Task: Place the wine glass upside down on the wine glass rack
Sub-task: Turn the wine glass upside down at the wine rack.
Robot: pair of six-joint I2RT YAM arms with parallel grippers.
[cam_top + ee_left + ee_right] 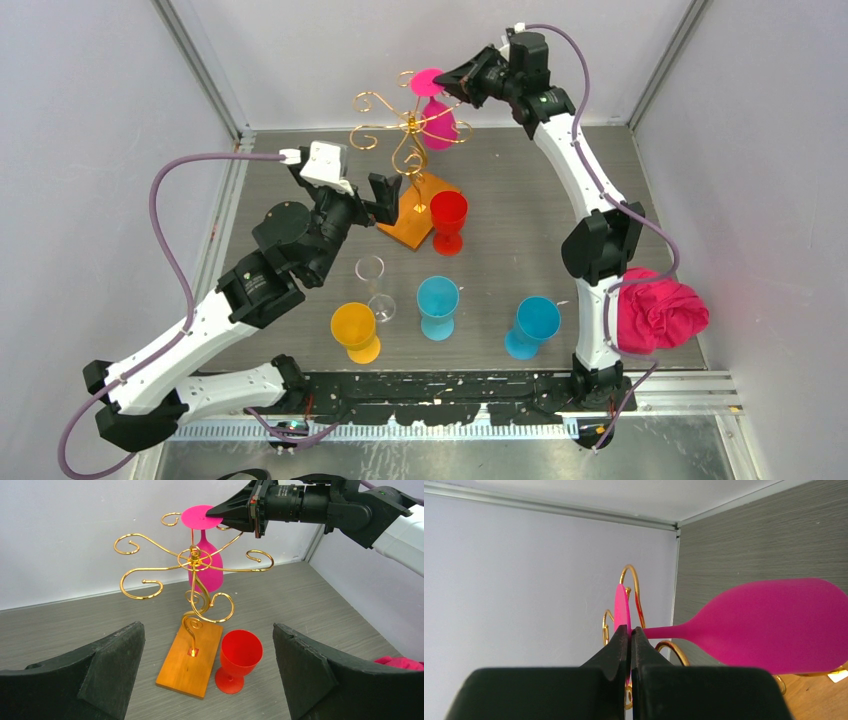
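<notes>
My right gripper (447,80) is shut on the round foot of a pink wine glass (437,125) and holds it upside down, bowl hanging, among the scroll arms of the gold wire wine glass rack (408,130). The rack stands on its orange-brown wooden base (415,215). In the right wrist view the fingertips (621,635) pinch the foot edge, with the pink glass's bowl (774,625) to the right. In the left wrist view the glass (204,570) hangs just behind the rack's centre (194,560). My left gripper (365,195) is open and empty beside the base.
A red glass (448,218) stands next to the rack base. A clear glass (372,285), a yellow one (353,330) and two teal ones (437,305) (533,325) stand nearer the front. A pink cloth (655,312) lies on the table by the right arm.
</notes>
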